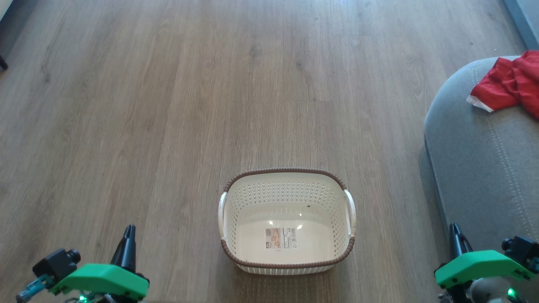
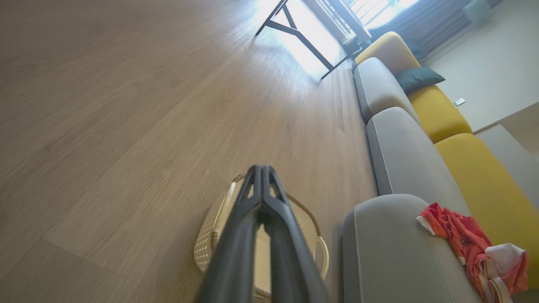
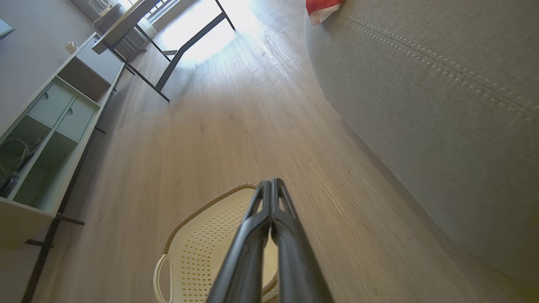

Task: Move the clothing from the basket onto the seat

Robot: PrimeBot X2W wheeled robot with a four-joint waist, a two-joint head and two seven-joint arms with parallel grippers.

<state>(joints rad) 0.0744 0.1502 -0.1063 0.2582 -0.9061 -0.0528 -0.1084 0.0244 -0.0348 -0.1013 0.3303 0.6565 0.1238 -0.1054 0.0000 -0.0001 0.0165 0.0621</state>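
Empty basket (image 1: 286,171), clothing (image 1: 511,84) on the seat (image 1: 476,160).
Clothing lies at one o'clock from the nearer right gripper (image 1: 455,237); it and the left gripper (image 1: 127,242) are both closed, holding nothing.

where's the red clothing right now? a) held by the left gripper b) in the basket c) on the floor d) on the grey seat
d: the red clothing lies on the grey seat, and the basket has nothing on its floor but a label.

Home living room
A grey-and-yellow sofa (image 2: 438,113) is lining wood flooring (image 1: 168,105) at two o'clock; a cubby shelf (image 3: 50,126) is standing at nine o'clock.
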